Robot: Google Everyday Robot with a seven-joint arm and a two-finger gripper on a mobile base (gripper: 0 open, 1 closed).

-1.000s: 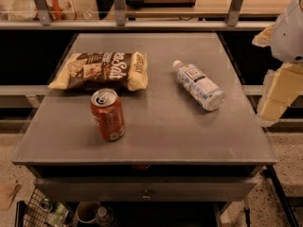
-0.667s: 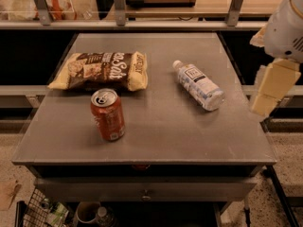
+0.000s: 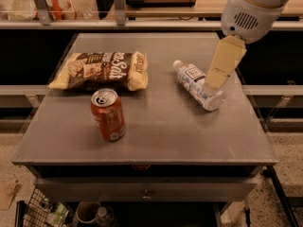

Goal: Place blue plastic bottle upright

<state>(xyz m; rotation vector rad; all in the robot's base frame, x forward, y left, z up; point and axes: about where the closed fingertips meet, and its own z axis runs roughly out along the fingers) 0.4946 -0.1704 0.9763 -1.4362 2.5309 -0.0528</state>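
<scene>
The blue plastic bottle [image 3: 191, 79] lies on its side on the right half of the grey table [image 3: 170, 136]. It is clear and ribbed, with a white-and-blue label. Its white cap points to the far left and its base to the near right. My gripper [image 3: 216, 81] hangs from the white arm [image 3: 253, 6] at the upper right. It reaches down to the left and sits well above the bottle's base end, covering part of it.
A red soda can [image 3: 108, 115] stands upright at the near left. A chip bag [image 3: 102, 70] lies behind it. A shelf rail [image 3: 142, 25] runs behind the table. A drawer front [image 3: 147, 190] and a wire basket [image 3: 40, 212] sit below.
My gripper has moved left from beyond the table's right edge to over the bottle's base end. The bottle, the can and the chip bag have not moved.
</scene>
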